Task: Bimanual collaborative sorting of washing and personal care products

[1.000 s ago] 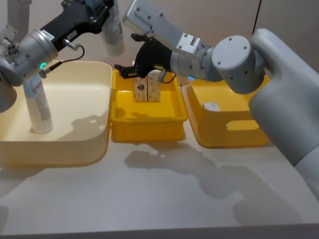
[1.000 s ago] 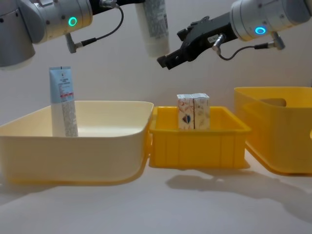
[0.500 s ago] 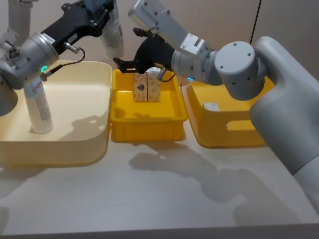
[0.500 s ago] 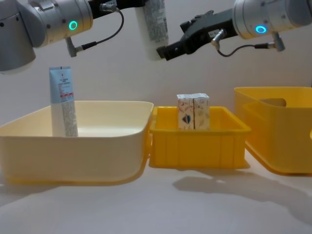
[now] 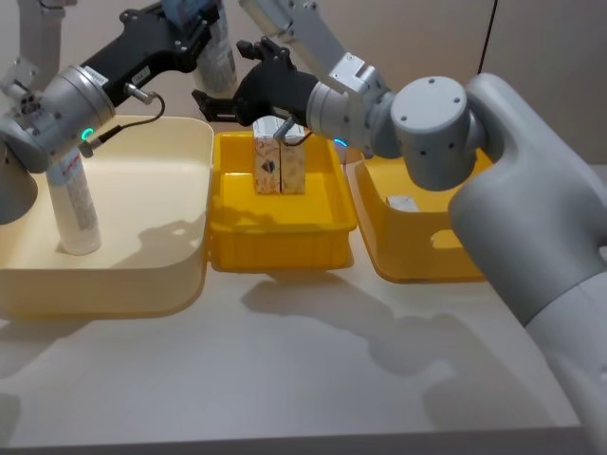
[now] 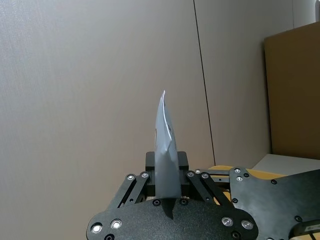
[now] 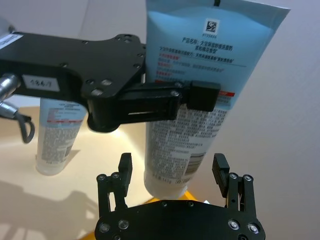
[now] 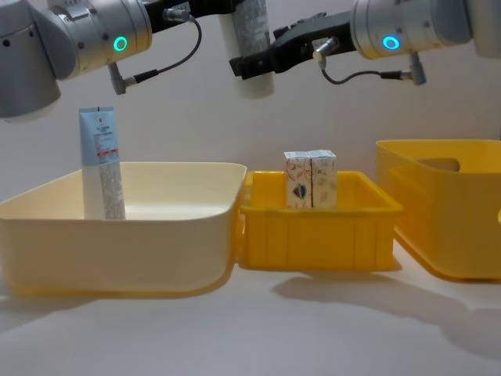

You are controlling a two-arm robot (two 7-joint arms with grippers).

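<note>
Your left gripper [image 6: 167,165] is up high toward the far side, above the spot where the cream tub [image 8: 117,243] meets the yellow tray [image 8: 321,235]. It is clamped on a blue-and-white tube [image 8: 252,47] about halfway along its length. The tube hangs upright in the air, flat crimped end up and rounded cap end down, well clear of both containers. Your right gripper [image 7: 172,167] comes in from the right at the same height. Its jaws are spread wide, one finger on each side of the tube's cap end, and the right wrist view shows a gap on both sides, so it holds nothing. Down in the cream tub, on the left of the surface [image 8: 250,329], a second tube [image 8: 102,164] stands upright on its cap in the tub's left half. In the yellow tray, in the middle, two cartons [image 8: 311,180] stand upright side by side, touching each other, white with orange-red patterns. Just beside the tray on the right sits a yellow tub [image 8: 446,227]. A small white piece [image 5: 401,202] lies on its floor, too small for you to tell what it is.
</note>
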